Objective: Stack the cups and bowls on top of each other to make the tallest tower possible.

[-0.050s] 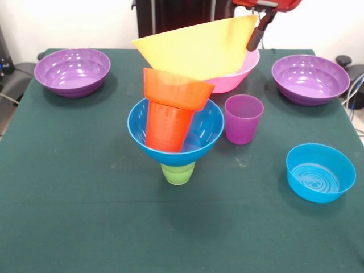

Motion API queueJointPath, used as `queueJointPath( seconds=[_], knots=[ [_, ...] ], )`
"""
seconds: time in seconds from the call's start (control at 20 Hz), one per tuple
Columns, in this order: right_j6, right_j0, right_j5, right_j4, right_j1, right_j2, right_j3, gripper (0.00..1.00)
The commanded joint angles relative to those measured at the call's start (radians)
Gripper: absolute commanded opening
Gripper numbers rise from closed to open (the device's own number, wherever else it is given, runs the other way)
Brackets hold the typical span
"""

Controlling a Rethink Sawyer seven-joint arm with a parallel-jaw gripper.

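The tower stands at mid-table: a green cup (178,172) upright, a medium blue bowl (196,139) on it, an orange cup (167,128) leaning in that bowl, and a small orange bowl (176,88) tilted on the cup. Just above and behind it hangs a large yellow-orange bowl (199,48), tilted, its low side close over the small orange bowl. My gripper (253,42) comes down from the top right and is shut on that bowl's raised right rim; one dark finger (257,35) shows outside the rim and the other is hidden behind the wall.
A large pink bowl (242,71) sits behind the yellow-orange one. A purple cup (243,118) stands right of the tower. Wide purple bowls sit at the far left (72,71) and far right (310,78). A small blue bowl (320,172) lies at the near right.
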Motion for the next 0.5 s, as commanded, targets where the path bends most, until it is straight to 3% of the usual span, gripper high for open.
queueJointPath(
  seconds=[0.05, 0.5],
  knots=[
    [-0.171, -0.018, 0.119, -0.050, 0.007, 0.105, 0.007, 1.00],
    [-0.161, -0.017, 0.130, -0.058, 0.002, 0.111, 0.005, 1.00]
  ],
)
